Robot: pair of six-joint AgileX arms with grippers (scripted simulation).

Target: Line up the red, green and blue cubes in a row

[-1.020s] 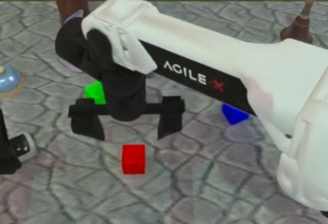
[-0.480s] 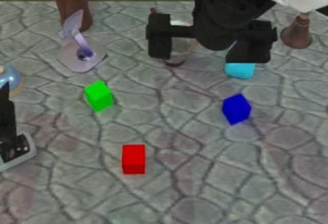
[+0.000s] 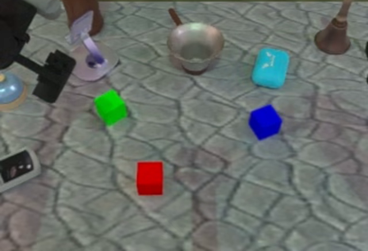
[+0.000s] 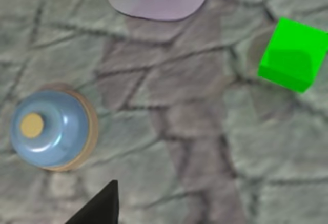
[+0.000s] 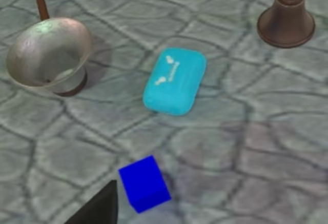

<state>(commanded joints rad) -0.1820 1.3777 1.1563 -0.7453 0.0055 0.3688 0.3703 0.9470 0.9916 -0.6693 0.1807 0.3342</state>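
Left gripper (image 3: 34, 73) sits high at the counter's (image 3: 230, 205) left edge, just beside the green cube (image 3: 110, 107), hovering over the blue call bell (image 3: 8, 87); one black finger (image 3: 53, 76) shows, so whether it is open or closed I cannot tell. It holds nothing that can be seen. The left wrist view catches the green cube (image 4: 293, 55) and the bell (image 4: 51, 127) below it. Red cube (image 3: 149, 177) lies nearer the front edge than the green cube, well apart from it. Blue cube (image 3: 265, 122) rests well to the green cube's right, near the cyan soap block (image 3: 271, 67). The right arm is out of the top view; its wrist view looks down on the blue cube (image 5: 144, 183), the soap block (image 5: 175, 80) and a metal bowl (image 5: 48, 55).
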